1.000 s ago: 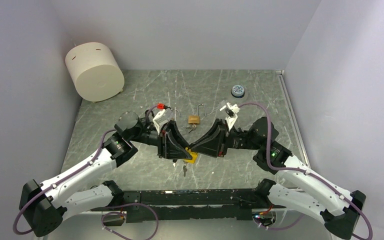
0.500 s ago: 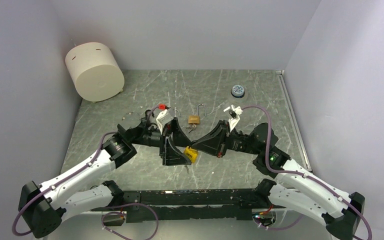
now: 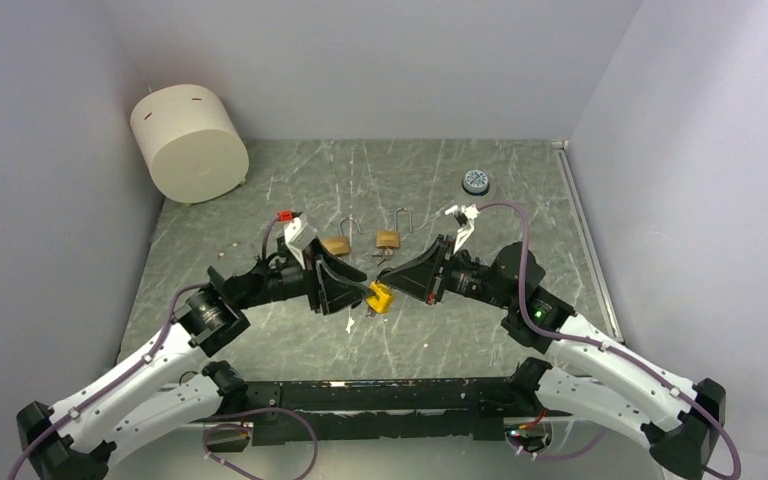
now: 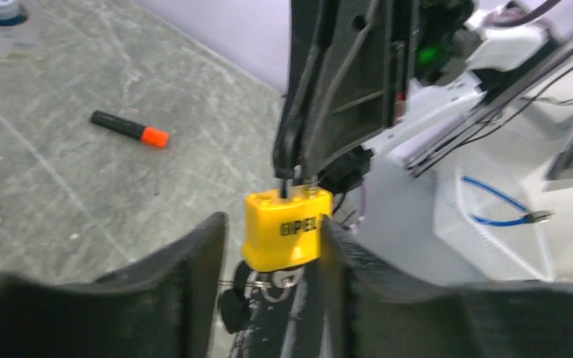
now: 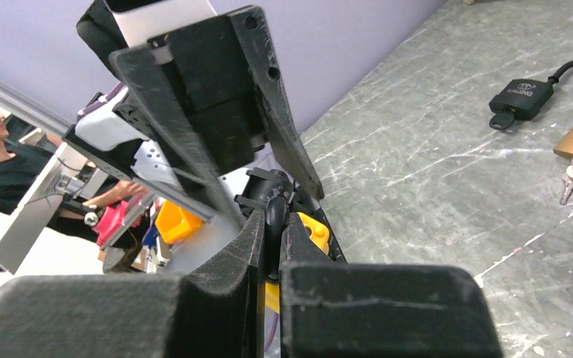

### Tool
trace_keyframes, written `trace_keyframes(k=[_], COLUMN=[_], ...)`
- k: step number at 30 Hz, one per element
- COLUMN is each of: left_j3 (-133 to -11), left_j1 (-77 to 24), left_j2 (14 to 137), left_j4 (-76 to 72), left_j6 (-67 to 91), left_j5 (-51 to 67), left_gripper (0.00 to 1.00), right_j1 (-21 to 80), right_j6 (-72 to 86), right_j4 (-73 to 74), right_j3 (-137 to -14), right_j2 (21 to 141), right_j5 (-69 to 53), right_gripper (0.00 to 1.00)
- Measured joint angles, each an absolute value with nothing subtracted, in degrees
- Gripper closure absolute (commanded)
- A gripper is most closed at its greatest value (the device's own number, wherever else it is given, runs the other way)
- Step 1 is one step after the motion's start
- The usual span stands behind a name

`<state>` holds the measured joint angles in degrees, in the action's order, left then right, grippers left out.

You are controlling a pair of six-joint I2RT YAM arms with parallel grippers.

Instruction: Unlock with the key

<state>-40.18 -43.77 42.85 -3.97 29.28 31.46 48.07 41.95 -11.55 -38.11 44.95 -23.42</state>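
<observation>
A yellow padlock (image 3: 380, 298) hangs in the air between my two grippers above the table's middle. My right gripper (image 5: 274, 224) is shut on its black shackle (image 5: 274, 212), with the yellow body (image 5: 315, 233) just beyond the fingers. My left gripper (image 4: 268, 224) is open around the padlock's body (image 4: 283, 239). The right finger (image 4: 343, 276) touches it and the left finger (image 4: 186, 261) stands apart. A key on a ring (image 4: 272, 283) sticks in the padlock's underside. In the top view the left gripper (image 3: 348, 290) and the right gripper (image 3: 412, 282) face each other.
Two brass padlocks (image 3: 336, 245) (image 3: 388, 239) with open shackles lie just behind the grippers. A black padlock (image 5: 526, 93) and a black-and-orange marker (image 4: 130, 128) lie on the table. A blue tin (image 3: 476, 181) sits at the back right, a white cylinder (image 3: 188, 143) at the back left.
My left arm has drawn back to the left and uncovered the left brass padlock. The yellow padlock has shifted slightly toward the back, still held by my right gripper.
</observation>
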Motion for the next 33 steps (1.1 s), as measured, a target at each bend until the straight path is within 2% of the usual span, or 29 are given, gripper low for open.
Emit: trace_keyframes(k=[2, 6, 11, 15, 18, 25, 33], left_j3=[-39.9, -39.5, -38.7, -38.6, -38.7, -39.9, -39.8], left_j1=[-43.8, -43.7, -43.8, -43.8, -43.8, -43.9, -43.9], left_j2=[44.0, 47.4, 49.7, 50.4, 50.0, 49.7, 49.7], left_j4=[-3.7, -3.6, -4.6, -4.5, -1.0, 18.1, 24.7], left_j6=[29.6, 29.8, 30.8, 31.0, 31.2, 36.7, 40.1], left_j5=[30.7, 30.1, 30.5, 29.4, 23.5, -1.7, -7.4], left_gripper=[0.76, 0.79, 0.76, 0.69, 0.66, 0.64, 0.59], right_j1=[48.1, 48.1, 48.1, 48.1, 48.1, 47.6, 38.6], right_j6=[43.0, 44.7, 46.4, 46.7, 46.7, 48.6, 50.6], right_j4=[-11.7, -12.6, -14.7, -15.0, -12.5, 3.0, 14.7], right_j3=[-38.1, -37.8, -37.5, -37.5, -37.5, -37.2, -35.9], right_j2=[45.5, 46.4, 46.8, 46.8, 46.7, 46.9, 56.7], right_j5=[-23.2, -23.7, -24.8, -24.3, -21.2, -7.4, -3.7], right_gripper=[1.00, 1.00, 1.00, 1.00, 1.00, 1.00, 1.00])
